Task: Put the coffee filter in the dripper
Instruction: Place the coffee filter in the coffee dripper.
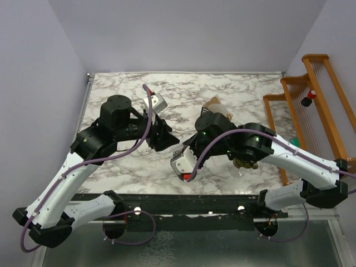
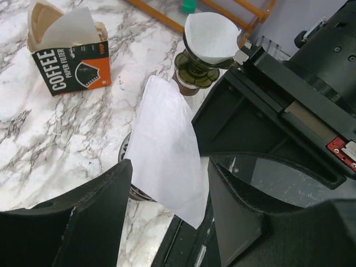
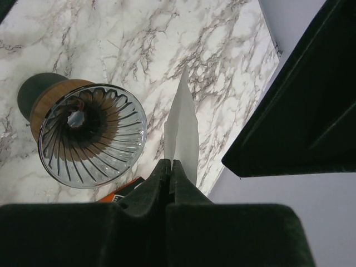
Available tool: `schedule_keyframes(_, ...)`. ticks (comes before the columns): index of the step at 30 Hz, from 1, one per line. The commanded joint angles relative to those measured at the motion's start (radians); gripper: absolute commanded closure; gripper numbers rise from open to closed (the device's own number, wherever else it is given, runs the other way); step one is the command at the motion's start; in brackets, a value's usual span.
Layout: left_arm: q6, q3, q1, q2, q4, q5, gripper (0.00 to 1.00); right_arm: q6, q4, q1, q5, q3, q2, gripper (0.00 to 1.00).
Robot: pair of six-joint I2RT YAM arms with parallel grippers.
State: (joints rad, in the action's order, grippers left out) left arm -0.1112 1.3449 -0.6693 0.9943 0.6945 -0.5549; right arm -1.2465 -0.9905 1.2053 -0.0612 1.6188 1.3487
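The coffee filter [image 2: 166, 146] is a flat white paper cone held above the table; the right wrist view shows it edge-on [image 3: 182, 125]. My right gripper [image 3: 169, 162] is shut on its lower edge. A clear ribbed glass dripper [image 3: 92, 133] on a wooden ring stands on the marble just left of and below the filter; its rim [image 2: 123, 160] peeks out behind the paper. My left gripper [image 2: 169, 167] is open, its fingers either side of the filter without touching it. In the top view both grippers, left [image 1: 164, 136] and right [image 1: 181, 149], meet mid-table and hide the filter and glass dripper.
A brown-and-orange "COFFEE" carton [image 2: 69, 64] with filters sticking out stands farther back [image 1: 217, 108]. A second, dark dripper [image 2: 194, 72] holding a white filter [image 2: 208, 36] stands under my right arm [image 1: 245, 162]. An orange wooden rack [image 1: 311, 105] lines the right edge.
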Motion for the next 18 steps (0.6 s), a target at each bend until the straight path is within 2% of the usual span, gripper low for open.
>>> schedule_keyframes(1,0.016,0.017,-0.007,0.000,0.056,0.058,0.42,0.025,-0.030,0.008,0.027,0.037,0.019,1.00)
schedule_keyframes(18,-0.003,-0.007,-0.062,0.025,0.059,0.082,0.47,0.054,-0.023,0.008,0.030,0.051,0.041,1.00)
